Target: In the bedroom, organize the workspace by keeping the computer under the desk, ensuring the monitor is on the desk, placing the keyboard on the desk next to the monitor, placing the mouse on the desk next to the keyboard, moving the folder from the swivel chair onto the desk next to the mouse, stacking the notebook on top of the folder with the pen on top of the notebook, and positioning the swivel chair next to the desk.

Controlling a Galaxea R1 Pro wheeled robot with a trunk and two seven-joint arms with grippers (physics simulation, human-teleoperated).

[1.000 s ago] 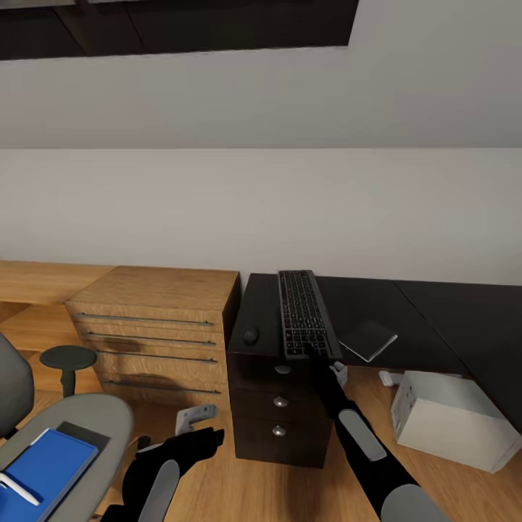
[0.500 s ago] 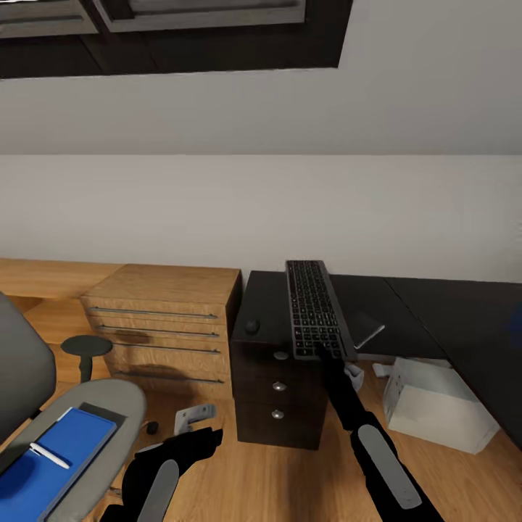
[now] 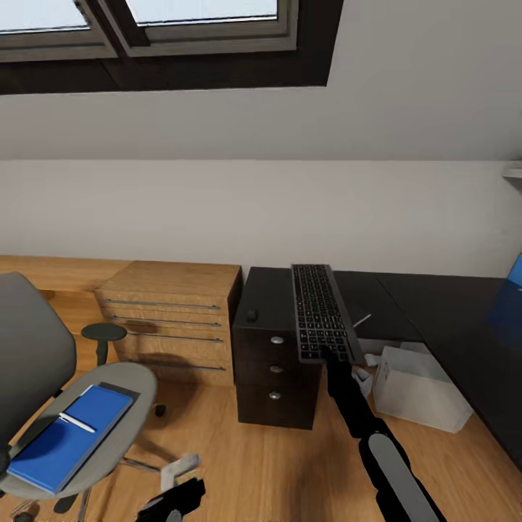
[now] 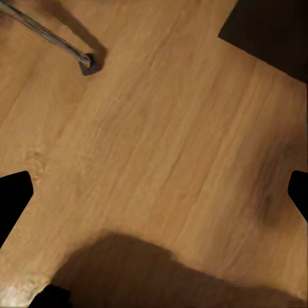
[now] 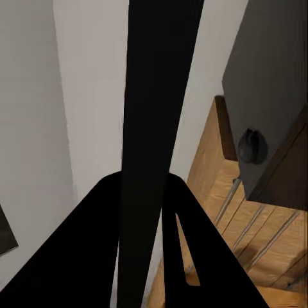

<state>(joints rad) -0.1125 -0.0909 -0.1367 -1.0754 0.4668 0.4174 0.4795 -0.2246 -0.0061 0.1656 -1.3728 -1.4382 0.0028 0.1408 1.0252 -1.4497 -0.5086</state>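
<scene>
Black keyboard [image 3: 322, 313] clamped in right claw [image 3: 335, 355] above desk [image 3: 442, 319] — left claw [image 4: 154, 192] spread.

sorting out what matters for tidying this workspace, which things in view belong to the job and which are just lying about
Job:
keyboard, held in right gripper
mouse on desk
folder, pen on chair
computer

Lying about:
wooden drawers
window
</scene>
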